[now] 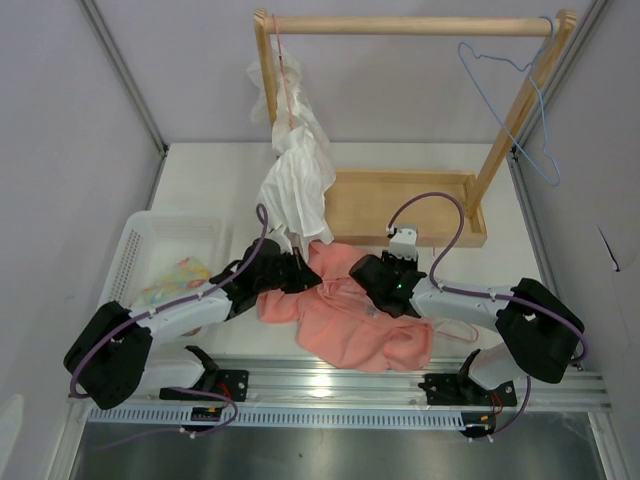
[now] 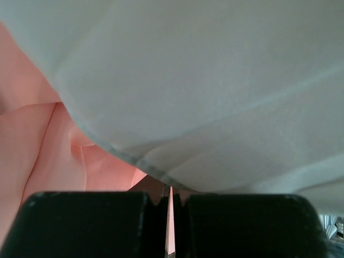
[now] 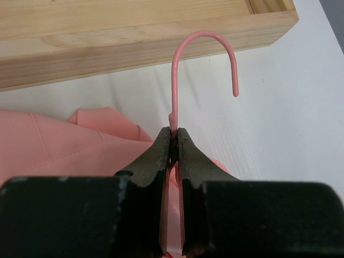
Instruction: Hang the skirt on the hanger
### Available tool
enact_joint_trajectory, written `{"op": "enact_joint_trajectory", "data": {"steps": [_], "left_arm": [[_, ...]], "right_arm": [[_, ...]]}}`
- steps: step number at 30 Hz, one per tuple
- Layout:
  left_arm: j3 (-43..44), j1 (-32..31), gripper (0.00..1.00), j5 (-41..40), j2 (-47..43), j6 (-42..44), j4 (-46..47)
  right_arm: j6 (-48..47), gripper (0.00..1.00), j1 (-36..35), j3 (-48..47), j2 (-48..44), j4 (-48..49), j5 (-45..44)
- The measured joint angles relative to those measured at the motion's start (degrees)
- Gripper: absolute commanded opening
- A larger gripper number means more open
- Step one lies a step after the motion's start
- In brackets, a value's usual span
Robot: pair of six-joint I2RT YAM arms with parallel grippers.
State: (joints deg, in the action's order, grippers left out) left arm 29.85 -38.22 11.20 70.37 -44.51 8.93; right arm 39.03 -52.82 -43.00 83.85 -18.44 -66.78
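The skirt (image 1: 345,320) lay crumpled on the table near the middle of its near edge, between the two arms. The right hand (image 3: 173,137) was clamped tight on the neck of the hanger (image 3: 185,54). The neck ran straight out from the fingertips toward the far edge, and its hook curled over just short of the wooden tray (image 3: 134,37). One end of the hanger showed on the table, sticking out to the right of the pink folds.

The left hand (image 2: 167,196) was pressed shut at the skirt's far-left edge. A sliver of pink showed in the seam, so it looked pinched on the cloth, under the hanging white garment (image 1: 297,185). The skirt spread leftward from the hanger. The right arm was therefore the one placed to work the wire into the fabric, while the left held it taut.
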Motion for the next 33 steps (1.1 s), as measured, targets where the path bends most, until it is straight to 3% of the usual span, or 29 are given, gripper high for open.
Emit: {"op": "enact_joint_trajectory", "data": {"steps": [22,33], "left_arm": [[2.40,-2.91,0.00,1.38,1.46,2.60,-3.10],[9.66,-3.58,0.00,-1.84,5.09,2.73,-5.35]], "right_arm": [[-1.20,0.00,1.20,-1.60,0.96,2.16,-1.25],[-0.83,0.00,-1.36,-0.33,-2.62,3.13,-1.03]]}}
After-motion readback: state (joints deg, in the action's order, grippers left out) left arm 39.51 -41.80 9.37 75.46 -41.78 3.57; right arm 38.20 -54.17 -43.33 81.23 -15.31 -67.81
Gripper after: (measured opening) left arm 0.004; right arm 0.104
